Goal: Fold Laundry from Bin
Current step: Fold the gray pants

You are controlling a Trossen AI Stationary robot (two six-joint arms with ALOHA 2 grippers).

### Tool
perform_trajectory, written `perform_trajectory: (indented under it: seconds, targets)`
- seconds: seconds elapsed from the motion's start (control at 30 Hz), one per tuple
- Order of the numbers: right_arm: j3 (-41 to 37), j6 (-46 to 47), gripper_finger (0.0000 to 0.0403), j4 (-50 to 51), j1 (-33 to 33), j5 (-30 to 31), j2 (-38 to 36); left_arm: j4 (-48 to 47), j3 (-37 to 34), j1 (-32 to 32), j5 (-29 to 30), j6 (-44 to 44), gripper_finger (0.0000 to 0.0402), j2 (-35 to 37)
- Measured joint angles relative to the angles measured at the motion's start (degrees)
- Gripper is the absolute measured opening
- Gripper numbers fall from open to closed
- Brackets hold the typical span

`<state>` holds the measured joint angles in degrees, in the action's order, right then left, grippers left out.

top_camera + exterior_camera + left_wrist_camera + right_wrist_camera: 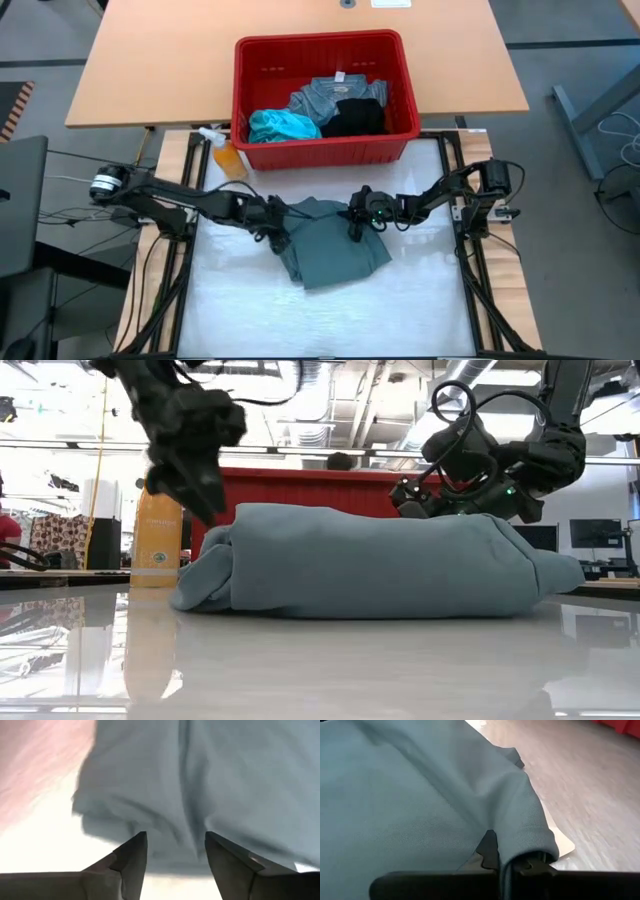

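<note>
right gripper pinching grey-green garment

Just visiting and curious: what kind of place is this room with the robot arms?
Probably a robotics lab or workshop: exposed ceiling ducts, computer monitors behind, and a wooden desk beside the white table.

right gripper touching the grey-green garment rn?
Touching. The right wrist view shows the grey-green garment folded over and pinched between the right gripper fingers; the high view places that gripper on the garment's edge nearest the bin.
</note>
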<state>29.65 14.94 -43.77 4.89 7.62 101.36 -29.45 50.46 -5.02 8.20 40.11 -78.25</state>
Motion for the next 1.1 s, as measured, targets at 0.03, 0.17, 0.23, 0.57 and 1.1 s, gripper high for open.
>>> perform_trajectory:
  seconds: [0.03,0.17,0.23,0.57,1.1]
  targets:
    - [0.0,0.0,0.0021,0.0,0.0,0.0,0.0,-1.9,0.0,0.2,0.0,1.1,0.0196,1.8]
    - [0.0,0.1,0.0021,0.0,0.0,0.0,0.0,-9.1,0.0,0.1,6.3,6.0,0.0197,9.8]
    - [0.0,0.2,0.0021,0.0,0.0,0.0,0.0,-8.3,0.0,-1.3,12.3,5.4,0.0195,13.1]
    - [0.0,1.5,0.0021,0.0,0.0,0.0,0.0,36.2,-9.5,-7.0,15.5,-17.5,0.0192,2.9]
    - [0.0,1.7,0.0026,0.0,0.6,-0.2,0.0,60.3,-11.8,0.2,11.6,-17.4,0.0192,-21.5]
